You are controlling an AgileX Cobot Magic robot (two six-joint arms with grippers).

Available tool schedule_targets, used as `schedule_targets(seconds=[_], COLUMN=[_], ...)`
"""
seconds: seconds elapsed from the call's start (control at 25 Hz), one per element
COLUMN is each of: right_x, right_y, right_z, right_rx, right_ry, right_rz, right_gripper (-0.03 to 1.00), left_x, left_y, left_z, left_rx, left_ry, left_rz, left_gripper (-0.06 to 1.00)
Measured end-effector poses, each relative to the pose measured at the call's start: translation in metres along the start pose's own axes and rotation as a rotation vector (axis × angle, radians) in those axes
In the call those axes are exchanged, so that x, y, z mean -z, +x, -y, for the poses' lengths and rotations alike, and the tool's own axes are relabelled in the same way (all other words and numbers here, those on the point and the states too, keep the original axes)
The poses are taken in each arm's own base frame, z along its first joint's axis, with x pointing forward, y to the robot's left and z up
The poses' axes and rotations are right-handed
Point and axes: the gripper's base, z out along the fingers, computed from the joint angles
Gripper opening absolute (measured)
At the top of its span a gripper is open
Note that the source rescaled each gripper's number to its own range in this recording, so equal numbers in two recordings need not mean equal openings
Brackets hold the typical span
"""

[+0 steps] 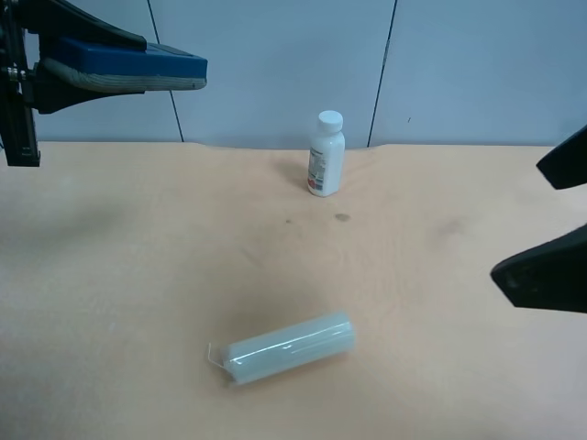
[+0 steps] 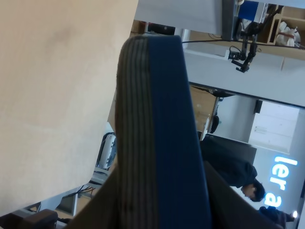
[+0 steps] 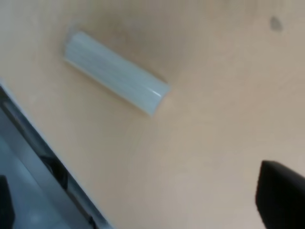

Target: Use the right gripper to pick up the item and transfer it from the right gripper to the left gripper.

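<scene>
The item, a blue-topped eraser with a grey felt pad, is held in the air at the upper left of the exterior high view. My left gripper is shut on it, one black finger above and one below. In the left wrist view the eraser stands out lengthwise from between the dark fingers. My right gripper hangs open at the right edge of the exterior high view, well apart from the eraser and holding nothing. One of its black fingers shows in the right wrist view.
A pale translucent roll lies on its side on the tan table toward the front; it also shows as the roll in the right wrist view. A white pill bottle stands upright near the back wall.
</scene>
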Motion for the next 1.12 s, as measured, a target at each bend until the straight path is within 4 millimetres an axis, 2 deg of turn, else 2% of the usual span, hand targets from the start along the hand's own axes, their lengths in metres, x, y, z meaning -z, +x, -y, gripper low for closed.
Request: schedule_targets(seconds=[0.36, 0.48, 0.64, 0.88, 1.12], right_x=[0.056, 0.064, 0.051, 0.015, -0.006], right_y=[0.037, 0.054, 0.089, 0.139, 0.155], right_z=[-0.002, 0.000, 0.001, -0.002, -0.003], right_rx=[-0.023, -0.051, -0.079, -0.123, -0.137], right_ry=[0.018, 0.051, 0.080, 0.070, 0.065], right_rz=[0.229, 0.275, 0.269, 0.232, 0.310], right_gripper=[1.00, 1.00, 1.00, 1.00, 1.00], left_x=[0.000, 0.000, 0.000, 0.000, 0.000], left_y=[0.002, 0.002, 0.002, 0.002, 0.002], left_z=[0.000, 0.000, 0.000, 0.000, 0.000], left_rx=[-0.011, -0.012, -0.019, -0.022, -0.022], left_ry=[0.001, 0.001, 0.001, 0.001, 0.001], left_rz=[-0.018, -0.018, -0.018, -0.018, -0.018], left_gripper=[0.00, 0.00, 0.00, 0.00, 0.00])
